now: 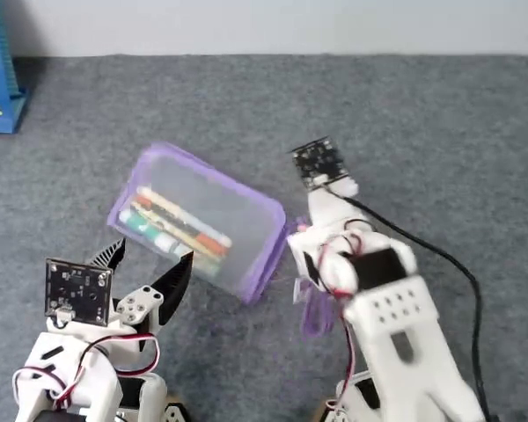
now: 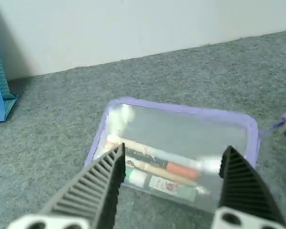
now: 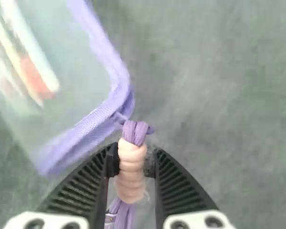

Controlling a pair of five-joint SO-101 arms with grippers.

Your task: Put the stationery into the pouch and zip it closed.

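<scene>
I'm clenching my right gripper (image 3: 131, 155) on the zip pull (image 3: 133, 131) of the pouch (image 1: 246, 211), which is lying mid-way across the table (image 1: 422, 105) with pens (image 1: 172, 224) inside. My left gripper (image 2: 174, 151) is hanging released, not pinning it, so I'm risking dragging the whole pouch instead of zipping it.

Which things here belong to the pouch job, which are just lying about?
Job: pouch; stationery inside it; zip pull, clamped in the right gripper; left gripper, open near the pouch.
Lying about: blue box at the edge; black cable.
</scene>
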